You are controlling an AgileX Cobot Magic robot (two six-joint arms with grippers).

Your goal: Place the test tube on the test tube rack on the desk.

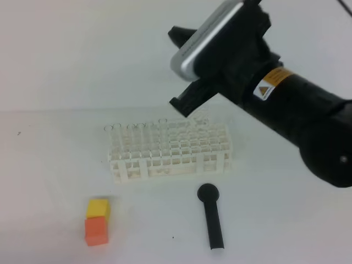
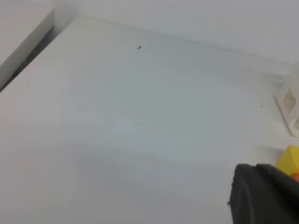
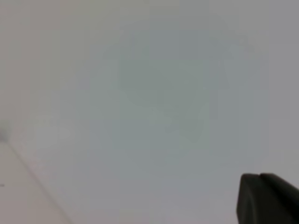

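Right gripper (image 1: 186, 82) hangs high above the rack's (image 1: 169, 153) far right corner, closed with nothing visibly in it. Clear tubes (image 1: 135, 132) stand along the rack's far row mid-desk (image 1: 49, 165). Left gripper (image 2: 261, 196) closed, empty. Placing looks done; no loose tube visible.

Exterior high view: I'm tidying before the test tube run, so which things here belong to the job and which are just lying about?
Belongs to the job:
white plastic lattice test tube rack
clear glass test tubes standing in it
plain white desk
right gripper

Just lying about:
black round-headed tool
yellow block
orange block
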